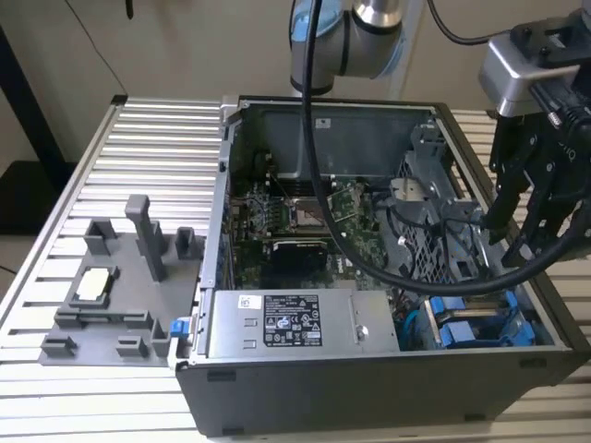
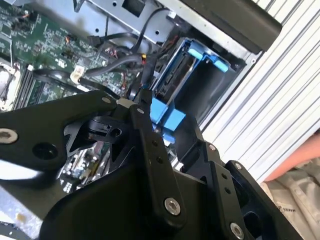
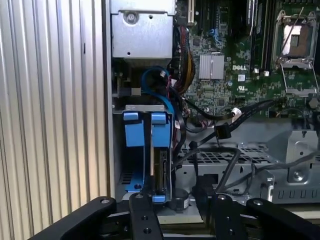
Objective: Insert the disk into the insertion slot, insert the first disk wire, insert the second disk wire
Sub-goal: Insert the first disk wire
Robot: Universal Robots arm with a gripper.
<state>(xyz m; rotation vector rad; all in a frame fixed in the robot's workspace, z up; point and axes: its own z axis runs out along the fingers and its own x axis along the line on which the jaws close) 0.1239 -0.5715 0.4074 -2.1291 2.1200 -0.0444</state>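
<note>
Currently, disk is seen seated on edge in the drive bay, at 4 o'clock of the computer case in the exterior view; gripper is poised above, released, nothing grasped

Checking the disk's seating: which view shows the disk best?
The first wrist view: the disk stands edge-on in its blue carrier, unobstructed. The second wrist view shows it obliquely, beside cables; the exterior view shows mostly the carrier.

The disk, clipped in its blue carrier, stands on edge, seated in the insertion slot.
</note>
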